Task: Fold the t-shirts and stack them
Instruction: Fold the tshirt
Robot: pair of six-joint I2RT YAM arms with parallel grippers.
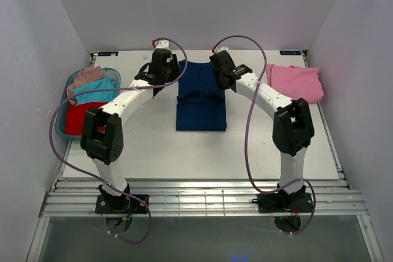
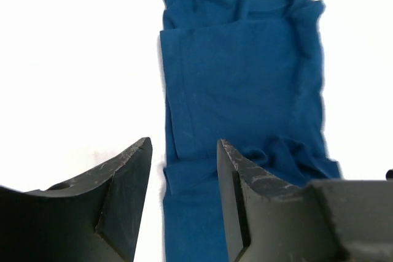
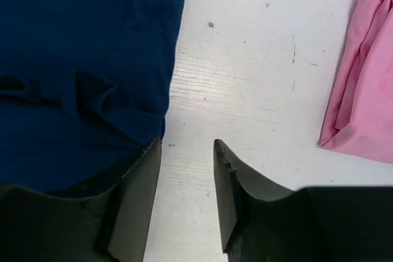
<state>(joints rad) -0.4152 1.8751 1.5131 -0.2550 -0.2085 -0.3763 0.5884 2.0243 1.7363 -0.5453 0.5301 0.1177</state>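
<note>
Left hand [image 2: 184, 146] and right hand [image 3: 187, 146] hang part-open, empty, at eleven and one o'clock of the navy tee [image 1: 201, 99]. Best to lift straight up and not drag the fold.

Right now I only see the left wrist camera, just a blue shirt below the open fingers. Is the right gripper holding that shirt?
Observer: No. The right gripper is open at the right edge of the navy shirt, with bare table between its jaws.
Operator: Any shirts already folded?
Observer: One pink shirt lies folded at the table's right side.
Operator: And the unfolded ones?
Observer: A dusty-pink shirt, a teal shirt and a red shirt sit heaped in a basket on the left.
</note>
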